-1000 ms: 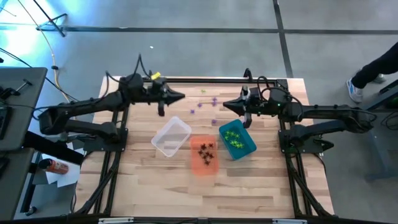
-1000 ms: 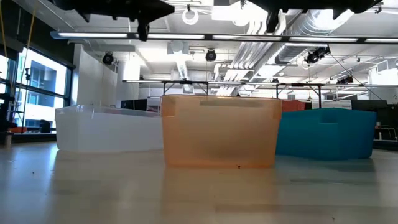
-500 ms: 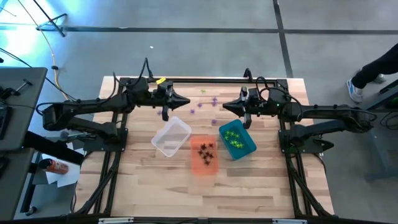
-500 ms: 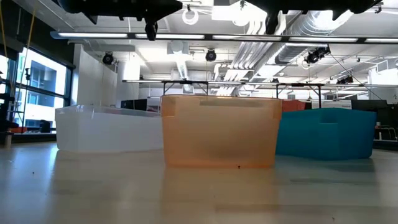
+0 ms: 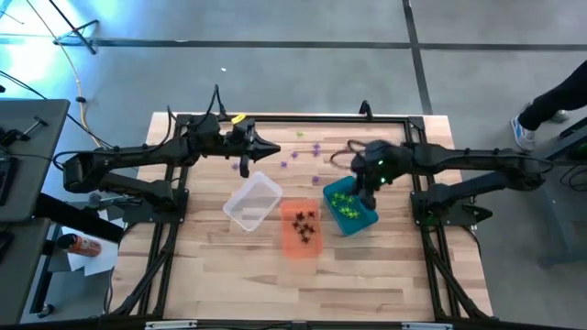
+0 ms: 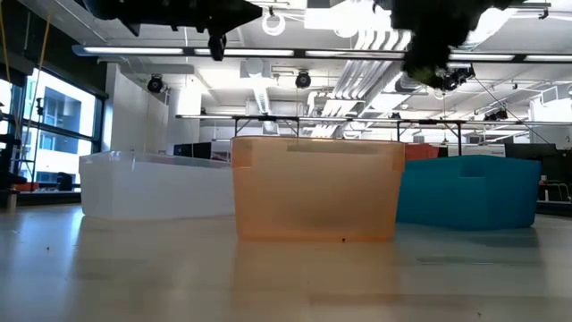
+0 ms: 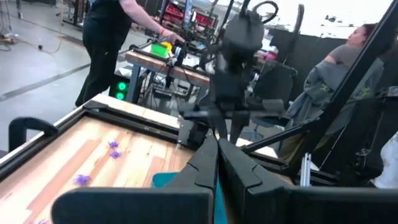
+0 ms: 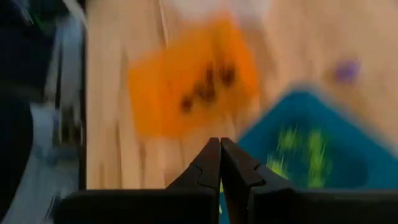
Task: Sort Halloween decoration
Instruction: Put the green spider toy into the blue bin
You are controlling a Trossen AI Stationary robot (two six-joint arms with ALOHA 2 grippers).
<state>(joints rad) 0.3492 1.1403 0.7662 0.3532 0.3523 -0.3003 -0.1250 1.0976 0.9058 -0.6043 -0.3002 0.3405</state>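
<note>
Purple decorations (image 5: 315,149) stay scattered on the bare wood at the far middle of the table, between the two arms; black ones (image 5: 303,222) sit in the orange bin (image 5: 300,246), green ones (image 5: 343,203) in the teal bin (image 5: 362,217). None moved since a second ago.

Change: right gripper (image 5: 366,198) has swung from the far edge of the teal bin to point down over that bin; its wrist view is motion-blurred. Fingers (image 8: 219,163) pressed together, nothing visible between them. Left gripper (image 5: 274,147) has shifted slightly nearer and right, now hovering just past the far edge of the clear bin (image 5: 252,202), fingers (image 7: 214,163) closed and empty.

Three bins stand in a row mid-table: clear left, orange middle, teal right, orange close to its neighbours in the high view. Clear bin looks empty.

Table (image 5: 220,275) is light butcher-block wood in a black frame. Grey concrete floor around; a person's leg and shoe (image 5: 526,131) at far right. Left wrist view shows people (image 7: 109,37) at benches beyond the table.
</note>
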